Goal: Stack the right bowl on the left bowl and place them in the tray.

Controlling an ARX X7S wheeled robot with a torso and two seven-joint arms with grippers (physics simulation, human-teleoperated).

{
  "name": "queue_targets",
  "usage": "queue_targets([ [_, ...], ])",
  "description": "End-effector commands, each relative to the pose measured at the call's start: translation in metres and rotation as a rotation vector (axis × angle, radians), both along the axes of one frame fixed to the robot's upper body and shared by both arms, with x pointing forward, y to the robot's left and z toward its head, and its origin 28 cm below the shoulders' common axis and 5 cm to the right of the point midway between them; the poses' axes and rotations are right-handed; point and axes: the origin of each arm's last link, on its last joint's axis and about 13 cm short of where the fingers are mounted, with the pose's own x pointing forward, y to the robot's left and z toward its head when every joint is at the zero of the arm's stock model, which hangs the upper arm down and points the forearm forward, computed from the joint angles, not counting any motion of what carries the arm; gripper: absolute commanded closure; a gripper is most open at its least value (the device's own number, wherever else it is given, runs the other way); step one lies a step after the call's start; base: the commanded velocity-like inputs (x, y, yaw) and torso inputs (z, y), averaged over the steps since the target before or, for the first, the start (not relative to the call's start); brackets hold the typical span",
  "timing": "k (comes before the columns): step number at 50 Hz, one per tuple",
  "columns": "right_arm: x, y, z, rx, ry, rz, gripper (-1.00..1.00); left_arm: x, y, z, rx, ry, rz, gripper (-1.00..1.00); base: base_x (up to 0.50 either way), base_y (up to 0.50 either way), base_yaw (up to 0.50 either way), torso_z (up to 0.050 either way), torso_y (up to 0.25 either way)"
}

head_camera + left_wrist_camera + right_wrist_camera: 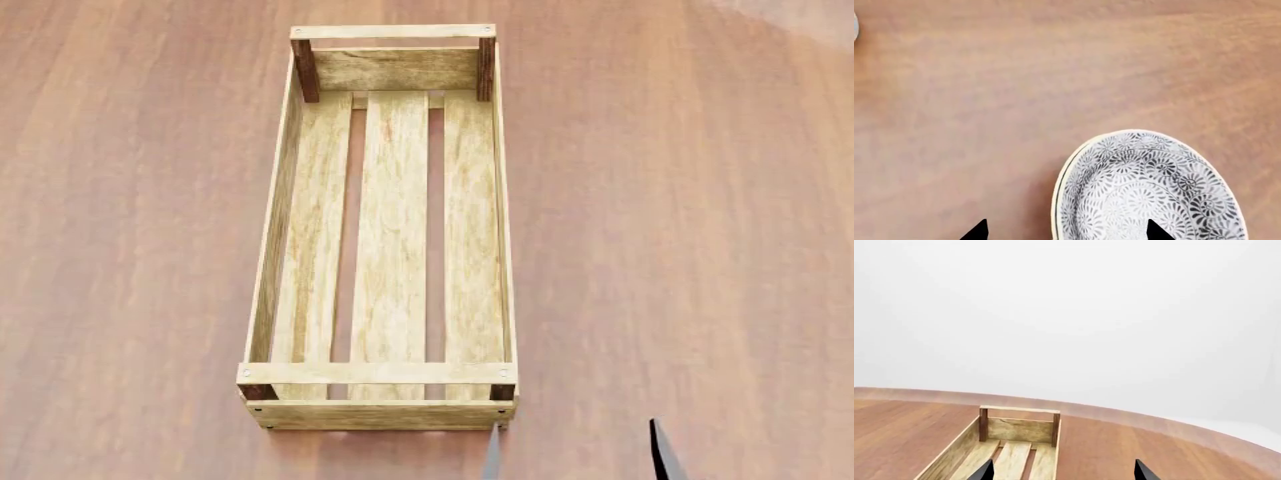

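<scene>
**Tray on the table, one bowl under the left gripper**

The tray [387,240] lies on the brown wooden table [667,200], with its long side running away from the robot. It is a light-wood crate with three slats in the bottom, low plank sides and dark posts in the corners. Nothing lies inside it. I can read no writing, label or brand on the tray, and none on the table.

In the head view, the right gripper [574,455] shows just beside the near right corner of the tray, only as two dark finger tips at the picture edge. They stand apart with bare table between them, so this gripper is open and holds nothing. The right wrist view looks along the tray [1011,450] toward its far end wall, and the tips are again spread.

The bowl [1151,192] shows only in the left wrist view. It has a white rim and a grey-black flower pattern inside, and it rests on the table. No tray shows in this view, so its place relative to the tray cannot be told. The left gripper [1067,231] has its tips wide apart, one over the bowl and one beside it, and it grips nothing. No writing is on the bowl.
</scene>
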Motion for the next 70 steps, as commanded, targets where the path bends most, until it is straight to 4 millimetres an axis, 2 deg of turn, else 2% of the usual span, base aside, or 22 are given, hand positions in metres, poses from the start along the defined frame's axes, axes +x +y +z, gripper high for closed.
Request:
queue_targets([
  [1,0.001,0.001,0.003,-0.011,-0.023,-0.002,-1.0,-0.001,-0.001,-0.006,0.014,-0.006,0.007,-1.0,0.0,0.0,0.0,0.0,0.0],
  [30,0.002,0.001,0.002,-0.012,-0.021,0.002,-1.0,0.005,-0.002,-0.011,0.008,0.001,-0.002,-1.0,0.0,0.0,0.0,0.0,0.0],
  [31,0.002,0.001,0.002,-0.012,-0.022,0.002,-1.0,0.005,-0.002,-0.011,0.007,0.001,-0.002,1.0,0.0,0.0,0.0,0.0,0.0],
  [53,0.002,0.001,0.001,-0.015,-0.02,0.004,-1.0,0.006,-0.004,-0.011,0.03,0.005,-0.018,1.0,0.0,0.0,0.0,0.0,0.0],
  [58,0.001,0.002,0.001,-0.017,-0.02,0.004,-1.0,0.014,-0.012,0.008,0.152,-0.022,-0.098,1.0,0.0,0.0,0.0,0.0,0.0],
  [64,0.002,0.001,0.001,-0.014,-0.022,0.0,-1.0,0.036,-0.029,0.04,0.298,-0.082,-0.238,1.0,0.0,0.0,0.0,0.0,0.0],
  [70,0.002,0.001,0.002,-0.013,-0.023,0.001,-1.0,0.049,-0.04,0.06,0.368,-0.105,-0.321,1.0,0.0,0.0,0.0,0.0,0.0],
])
